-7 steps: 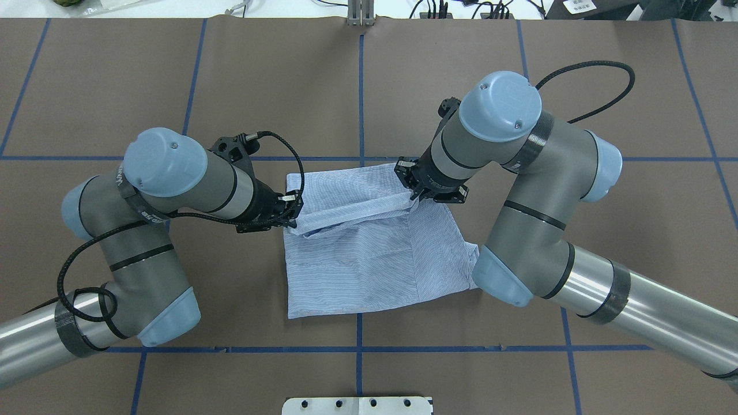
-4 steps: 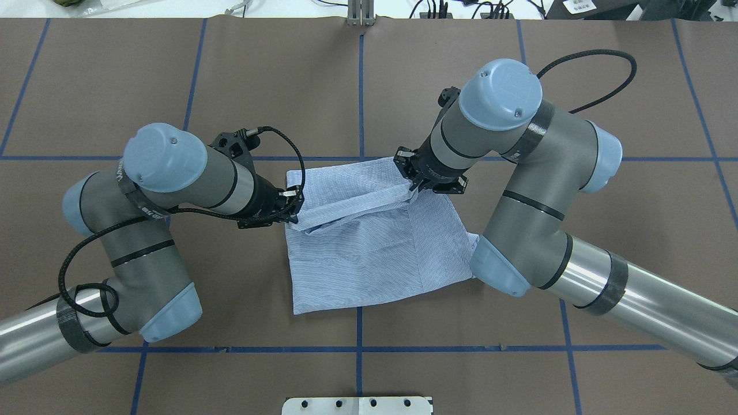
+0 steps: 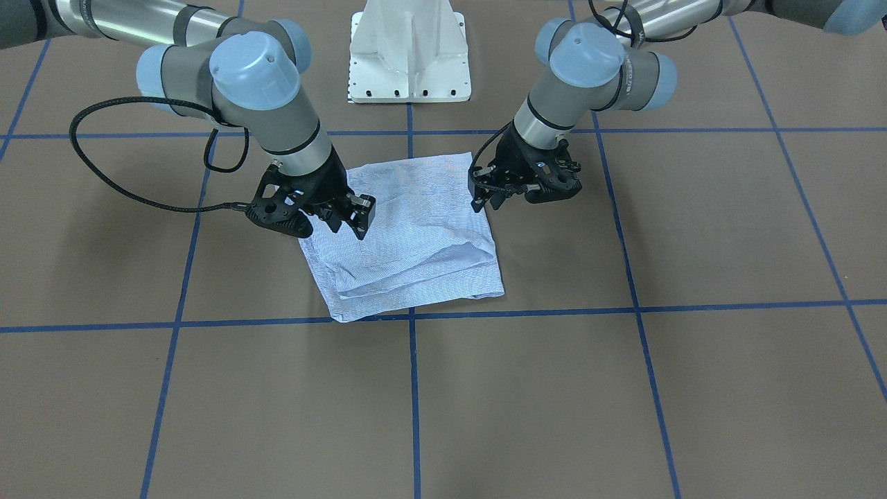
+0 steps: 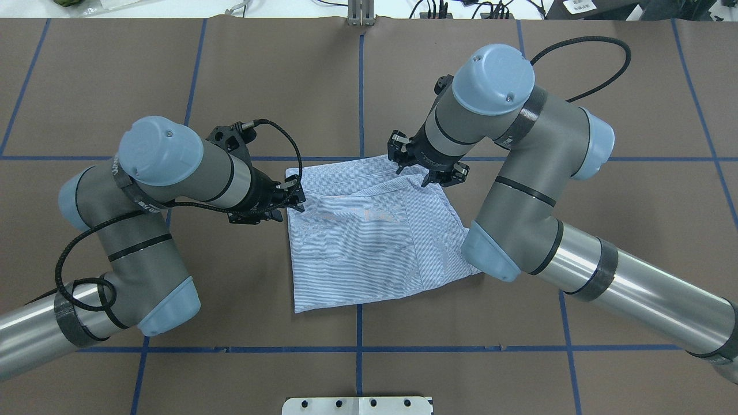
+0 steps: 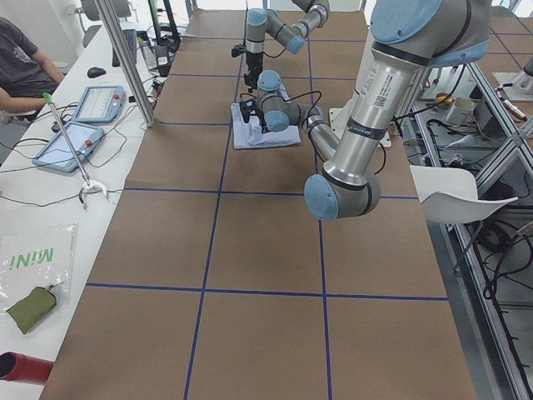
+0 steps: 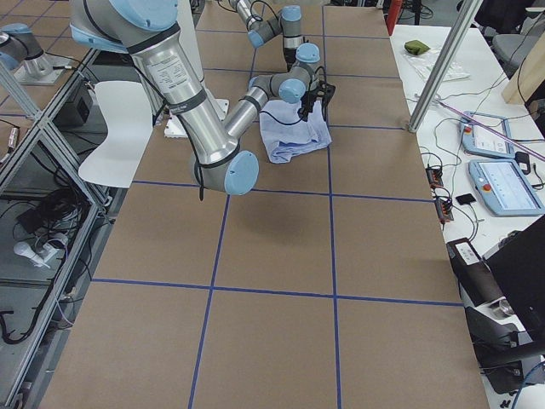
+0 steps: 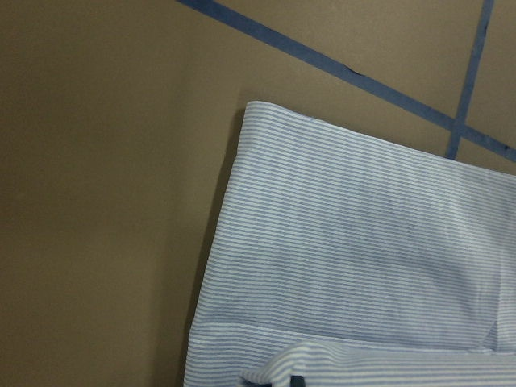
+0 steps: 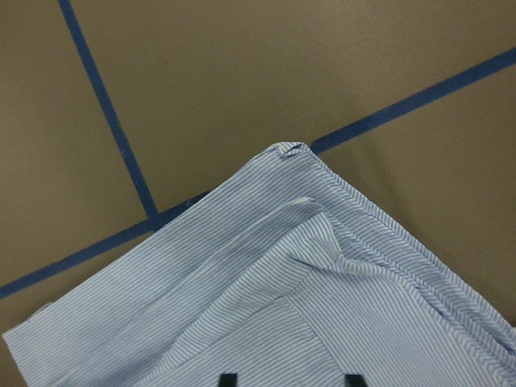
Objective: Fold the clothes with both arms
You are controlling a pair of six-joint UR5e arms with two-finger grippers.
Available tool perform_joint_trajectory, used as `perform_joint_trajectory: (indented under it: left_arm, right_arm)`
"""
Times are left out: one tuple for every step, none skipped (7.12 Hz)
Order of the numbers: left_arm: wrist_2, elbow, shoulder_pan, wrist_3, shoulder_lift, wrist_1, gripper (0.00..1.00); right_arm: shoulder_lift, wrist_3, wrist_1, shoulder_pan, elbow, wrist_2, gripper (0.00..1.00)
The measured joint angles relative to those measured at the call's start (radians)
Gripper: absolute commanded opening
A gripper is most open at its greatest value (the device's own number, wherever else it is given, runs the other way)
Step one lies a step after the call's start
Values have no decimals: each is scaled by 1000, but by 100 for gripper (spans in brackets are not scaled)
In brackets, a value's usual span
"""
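Now the light blue-and-white pinstriped shirt (image 4: 375, 230) lies folded into a rough rectangle on the brown paper-covered table (image 4: 519, 357) marked with blue tape lines, between the two arms. At its far-left corner, the left arm's black two-finger gripper (image 4: 293, 200) hovers with fingers parted, holding nothing. Over the far edge, the right arm's black gripper (image 4: 413, 173) likewise stands open and empty.

Bright even light, soft shadows, sharp
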Motion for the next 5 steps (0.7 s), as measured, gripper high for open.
perform_joint_trajectory:
  left_arm:
    - [-1, 0, -11, 1, 0, 3, 100]
    - [-9, 0, -28, 4, 1, 7, 100]
    - [-32, -3, -55, 14, 4, 9, 100]
    - [-57, -8, -86, 45, 10, 11, 100]
    - [-76, -19, -119, 103, 26, 13, 100]
  right_arm:
    - [8, 1, 0, 4, 0, 3, 100]
    - [15, -6, 0, -1, 0, 3, 100]
    - [21, -39, -2, -9, -1, 0, 100]
    - [26, -107, -5, -14, -2, -4, 100]
    - [25, -194, -10, -4, -2, -7, 100]
